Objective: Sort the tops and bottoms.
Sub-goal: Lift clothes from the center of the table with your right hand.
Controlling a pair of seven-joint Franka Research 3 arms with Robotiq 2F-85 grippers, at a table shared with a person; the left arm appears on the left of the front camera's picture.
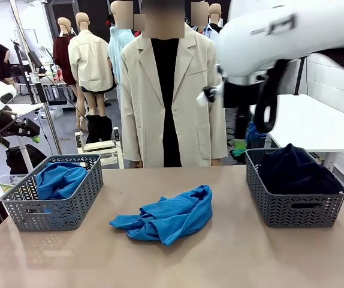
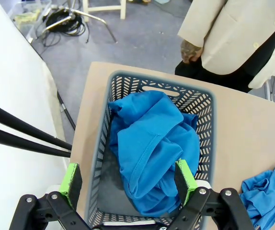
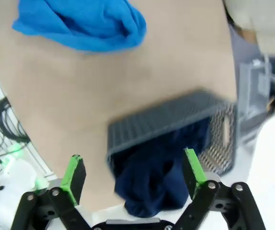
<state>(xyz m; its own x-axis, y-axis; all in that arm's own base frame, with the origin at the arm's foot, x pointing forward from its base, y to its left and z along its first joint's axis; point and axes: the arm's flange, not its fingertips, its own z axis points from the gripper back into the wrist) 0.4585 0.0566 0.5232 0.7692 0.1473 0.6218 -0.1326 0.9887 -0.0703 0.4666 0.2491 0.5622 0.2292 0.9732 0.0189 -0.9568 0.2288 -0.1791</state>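
One top (image 1: 169, 217) loose on table (image 1: 232, 258) (right arm (image 1: 262, 45) marking blurred).

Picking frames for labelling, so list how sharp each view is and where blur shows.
Right wrist view: motion-blurred, the dark bottoms and their basket smeared. Left wrist view: sharp, seams of the binned top crisp. Front view: sharp and evenly lit, soft shadow under the loose top on the table.

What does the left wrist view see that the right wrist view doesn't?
Left wrist alone of the two: a grey lattice plastic basket holding a bright blue fabric top, a person's hand, the open left pincer. Right wrist alone: a second grey basket with dark navy fabric bottoms, the open right pincer. Both: the crumpled blue top lying loose on the tan table.
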